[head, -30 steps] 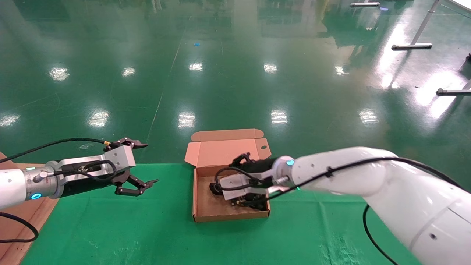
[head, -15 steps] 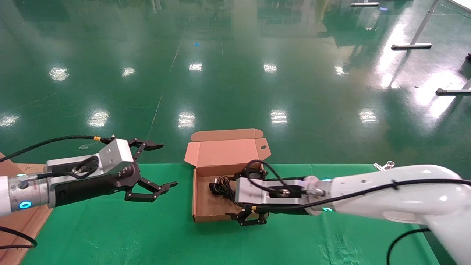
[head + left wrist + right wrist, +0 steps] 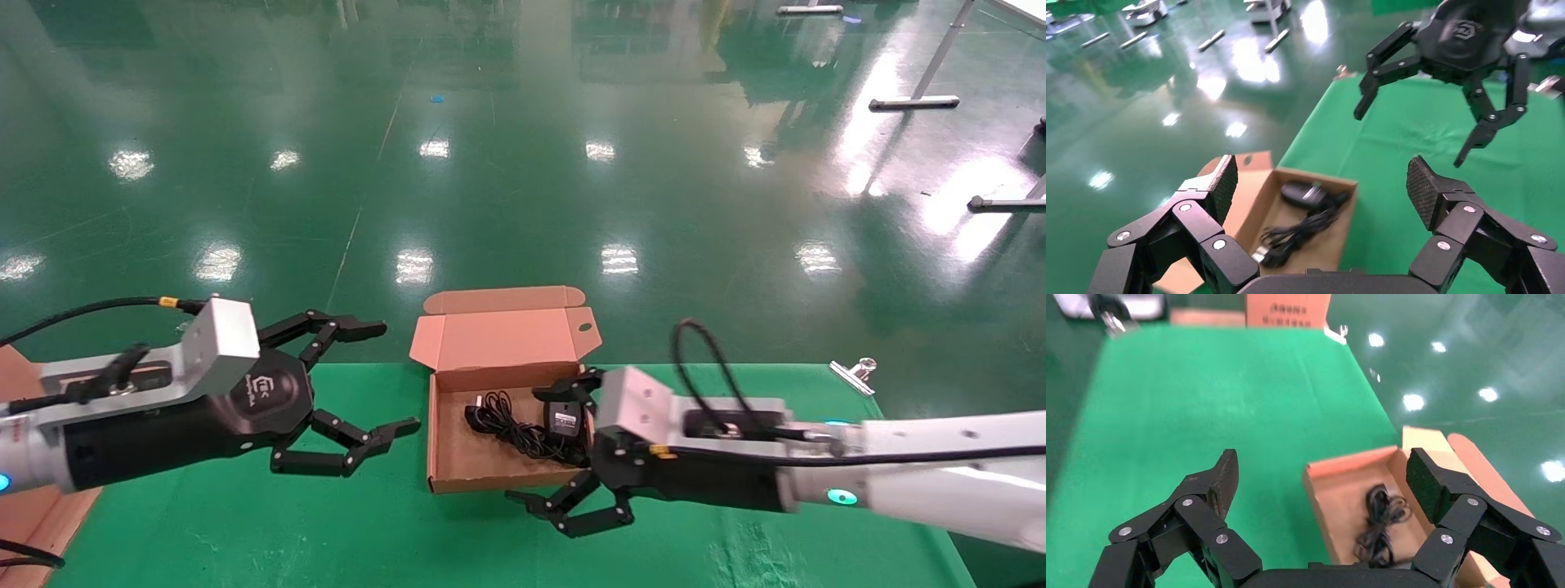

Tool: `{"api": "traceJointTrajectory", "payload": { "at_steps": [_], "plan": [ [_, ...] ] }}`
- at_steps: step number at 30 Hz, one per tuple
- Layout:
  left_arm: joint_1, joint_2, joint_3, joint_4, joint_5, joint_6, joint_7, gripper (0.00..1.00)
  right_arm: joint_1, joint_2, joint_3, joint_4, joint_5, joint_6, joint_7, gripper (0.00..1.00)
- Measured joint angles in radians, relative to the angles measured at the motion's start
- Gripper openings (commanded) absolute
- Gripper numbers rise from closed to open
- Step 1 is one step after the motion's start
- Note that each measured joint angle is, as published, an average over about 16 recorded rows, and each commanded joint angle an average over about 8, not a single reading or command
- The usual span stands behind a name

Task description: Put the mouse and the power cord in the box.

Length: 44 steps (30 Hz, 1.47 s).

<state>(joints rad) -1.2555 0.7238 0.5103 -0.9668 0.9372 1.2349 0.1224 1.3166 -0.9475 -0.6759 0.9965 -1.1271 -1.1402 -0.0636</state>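
The brown cardboard box (image 3: 445,483) stands open on the green cloth, its lid (image 3: 507,336) tilted back. Inside lie the black mouse (image 3: 564,418) and a bundle of black cable with a plug end, which I take for the power cord (image 3: 500,423). I cannot separate the mouse's own thin cable from it. My right gripper (image 3: 524,444) is open and empty at the box's near right corner. My left gripper (image 3: 400,377) is open and empty, just left of the box. The left wrist view shows the mouse (image 3: 1303,195) and cord (image 3: 1291,236). The right wrist view shows the cord (image 3: 1379,523) only.
A metal binder clip (image 3: 854,371) lies at the cloth's far right edge. Another cardboard box (image 3: 41,506) adjoins the cloth on the left. It stands beyond the cloth's end in the right wrist view. Glossy green floor lies past the table.
My right gripper has drawn back out of the box, leaving the mouse and cable in it. My left gripper has moved right, closer to the box.
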Motion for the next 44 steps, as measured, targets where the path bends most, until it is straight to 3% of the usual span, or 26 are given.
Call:
{"api": "traceJointTrajectory", "payload": {
  "at_steps": [26, 44],
  "plan": [
    [0.168, -0.104, -0.214, -0.294, -0.192, 0.242, -0.285, 1.00, -0.225, 0.314, 0.371, 0.268, 0.371, -0.332, 0.231, 1.00],
    [0.191, -0.119, -0.243, -0.333, -0.220, 0.274, -0.319, 1.00, -0.249, 0.347, 0.411, 0.296, 0.412, -0.367, 0.253, 1.00]
  ]
}}
